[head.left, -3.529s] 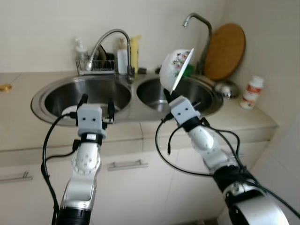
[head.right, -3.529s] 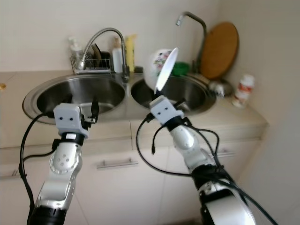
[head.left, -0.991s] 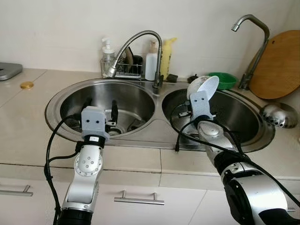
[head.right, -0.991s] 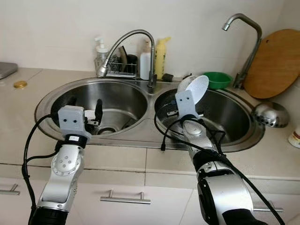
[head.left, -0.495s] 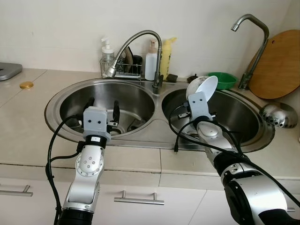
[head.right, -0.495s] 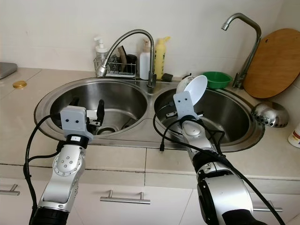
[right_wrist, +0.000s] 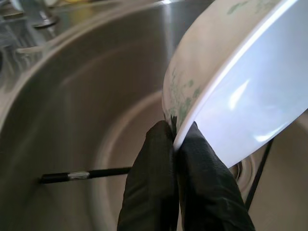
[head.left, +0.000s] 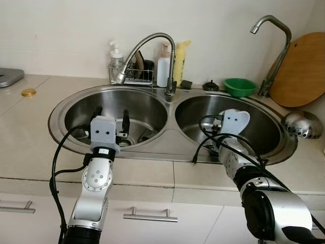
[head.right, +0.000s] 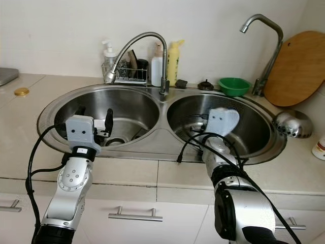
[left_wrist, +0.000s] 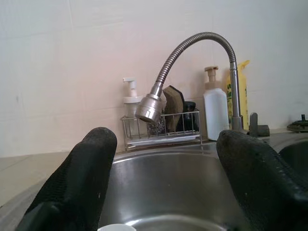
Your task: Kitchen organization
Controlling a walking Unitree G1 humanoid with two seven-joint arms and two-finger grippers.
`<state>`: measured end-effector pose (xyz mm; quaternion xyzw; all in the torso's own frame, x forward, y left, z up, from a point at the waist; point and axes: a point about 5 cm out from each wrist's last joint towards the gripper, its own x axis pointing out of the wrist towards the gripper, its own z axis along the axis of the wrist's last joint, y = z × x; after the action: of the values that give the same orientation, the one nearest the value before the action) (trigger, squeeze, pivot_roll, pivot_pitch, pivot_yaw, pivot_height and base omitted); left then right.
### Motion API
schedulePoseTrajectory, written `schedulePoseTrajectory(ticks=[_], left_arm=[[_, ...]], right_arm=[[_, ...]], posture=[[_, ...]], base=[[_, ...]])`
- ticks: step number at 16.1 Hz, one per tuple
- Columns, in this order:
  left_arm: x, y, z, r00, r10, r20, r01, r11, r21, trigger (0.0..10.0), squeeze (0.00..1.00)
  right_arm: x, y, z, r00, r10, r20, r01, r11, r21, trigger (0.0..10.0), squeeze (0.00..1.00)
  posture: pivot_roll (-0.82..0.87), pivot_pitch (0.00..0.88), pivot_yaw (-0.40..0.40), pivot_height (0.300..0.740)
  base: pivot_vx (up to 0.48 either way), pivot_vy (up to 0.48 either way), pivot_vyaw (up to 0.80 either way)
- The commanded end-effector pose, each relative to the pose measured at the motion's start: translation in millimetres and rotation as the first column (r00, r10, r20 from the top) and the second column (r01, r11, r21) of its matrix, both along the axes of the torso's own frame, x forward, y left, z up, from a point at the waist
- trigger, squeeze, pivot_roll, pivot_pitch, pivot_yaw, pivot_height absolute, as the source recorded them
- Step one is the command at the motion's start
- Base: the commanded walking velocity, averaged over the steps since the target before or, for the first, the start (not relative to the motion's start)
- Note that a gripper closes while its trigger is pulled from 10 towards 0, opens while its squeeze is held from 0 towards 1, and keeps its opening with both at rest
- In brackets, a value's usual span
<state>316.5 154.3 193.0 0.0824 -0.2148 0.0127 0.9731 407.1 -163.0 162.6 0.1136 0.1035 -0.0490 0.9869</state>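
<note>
- Here the right tool [right_wrist: 175, 144] is clamped on the rim of a white bowl [right_wrist: 231, 86] with a green floral pattern, pinching the rim between its black fingers [right_wrist: 149, 192], and it holds the bowl low inside the right basin [head.left: 264, 127] of the double sink.
- The bowl sits tilted, its open side turned away from the basin wall, with the drain [right_wrist: 245, 171] just behind it; I judge the step to be setting the bowl down on the basin floor.
- To do that well, the wrist should lower until the bowl's base meets the steel, level it, and only then release, since a thin rim pinch lets a glazed bowl slip or swing.
- A black chopstick [right_wrist: 82, 175] lies across the basin near the bowl; the bowl should land beside it, not on it.
- The left tool [left_wrist: 166, 159] hovers over the left basin [head.left: 147, 109] with its fingers spread apart and nothing between them, facing the flexible faucet [left_wrist: 192, 62] and the wire rack [left_wrist: 161, 127].
</note>
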Motion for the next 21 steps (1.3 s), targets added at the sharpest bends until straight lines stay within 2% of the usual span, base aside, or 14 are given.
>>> schedulePoseTrajectory(ticks=[1, 2, 5, 6, 7, 8, 11, 17, 18, 21], left_arm=[[-0.2, -1.2, -2, 1.000, -0.005, -0.006, 0.005, 1.000, 0.005, 10.0, 0.00], [-0.1, -1.2, -2, 1.000, -0.005, -0.006, 0.005, 1.000, 0.005, 10.0, 0.00], [0.1, -1.1, -2, 1.000, -0.005, -0.009, 0.005, 1.000, 0.006, 10.0, 0.00], [0.1, -1.1, -2, 1.000, -0.005, -0.009, 0.005, 1.000, 0.006, 10.0, 0.00], [0.1, -1.1, -2, 1.000, -0.005, -0.009, 0.005, 1.000, 0.006, 10.0, 0.00], [0.2, -0.9, -2, 1.000, -0.004, -0.010, 0.004, 1.000, 0.006, 10.0, 0.00], [0.2, -0.6, -2, 1.000, -0.003, -0.012, 0.003, 1.000, 0.006, 10.0, 0.00], [0.4, -0.7, -3, 1.000, -0.004, -0.018, 0.004, 1.000, 0.007, 10.0, 0.00], [0.5, -0.7, -4, 1.000, -0.005, -0.021, 0.005, 1.000, 0.008, 10.0, 0.00], [0.5, -0.5, -4, 1.000, -0.006, -0.023, 0.006, 1.000, 0.008, 10.0, 0.00]], right_arm=[[3.2, -3.0, 9, 1.000, -0.021, -0.001, 0.021, 0.998, 0.065, 10.0, 0.00], [3.1, -3.1, 9, 1.000, -0.025, -0.011, 0.025, 0.996, 0.085, 10.0, 0.00], [1.7, -3.6, 3, 0.995, -0.063, -0.082, 0.080, 0.970, 0.229, 10.0, 0.00], [1.5, -4.4, 2, 0.994, -0.072, -0.087, 0.091, 0.966, 0.242, 10.0, 0.26], [1.2, -5.7, 2, 0.992, -0.083, -0.096, 0.104, 0.966, 0.238, 10.0, 0.71], [1.1, -6.0, 2, 0.992, -0.085, -0.095, 0.107, 0.961, 0.256, 10.0, 1.00], [1.2, -7.2, 2, 0.991, -0.090, -0.094, 0.113, 0.958, 0.265, 10.0, 1.00], [4.0, -7.9, 13, 0.995, -0.088, -0.037, 0.093, 0.975, 0.202, 10.0, 1.00], [5.0, -7.6, 17, 0.997, -0.077, -0.026, 0.079, 0.990, 0.116, 10.0, 1.00], [5.5, -5.2, 18, 0.999, -0.037, -0.035, 0.036, 0.999, -0.027, 10.0, 1.00]], posture=[[0.08, 0.000, -0.052, 0.740], [0.08, 0.000, -0.052, 0.740], [0.08, 0.000, -0.050, 0.740], [0.08, 0.000, -0.050, 0.740], [0.08, 0.000, -0.050, 0.740], [0.08, 0.000, -0.051, 0.740], [0.08, 0.000, -0.051, 0.740], [0.08, 0.000, -0.050, 0.740], [0.08, 0.000, -0.050, 0.740], [0.08, 0.000, -0.049, 0.740]], base=[[0.000, 0.000, 0.00], [0.000, 0.000, 0.00], [0.000, 0.000, 0.00], [0.000, 0.000, 0.00], [0.000, 0.000, 0.00], [0.000, 0.000, 0.00], [0.000, 0.000, 0.00], [0.000, 0.000, 0.00], [0.000, 0.000, 0.00], [0.000, 0.000, 0.00]])
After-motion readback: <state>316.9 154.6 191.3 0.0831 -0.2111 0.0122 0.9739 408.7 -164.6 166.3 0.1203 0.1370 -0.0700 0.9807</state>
